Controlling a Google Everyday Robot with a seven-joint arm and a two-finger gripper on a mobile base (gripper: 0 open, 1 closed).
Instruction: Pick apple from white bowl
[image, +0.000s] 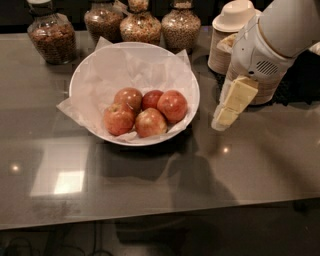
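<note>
**Here, the apple (172, 106) sits in the white bowl (195, 97)**

The bowl stands on the table (125, 195). The apple lies at the right of the pile inside. Right of the bowl, the gripper (223, 119) hangs above the table, holding nothing. Wide or narrow, I cannot tell.

Shows the gripper (221, 121) hanging tilted over the dark glossy table (250, 170). Places the paper-lined white bowl (95, 70) just to its left, not touching. Counts five apples inside, with the apple (172, 106), large and red, nearest the gripper. Sets stacked paper bowls (222, 45) close behind it and grain jars (140, 25) farther back-left.
</note>
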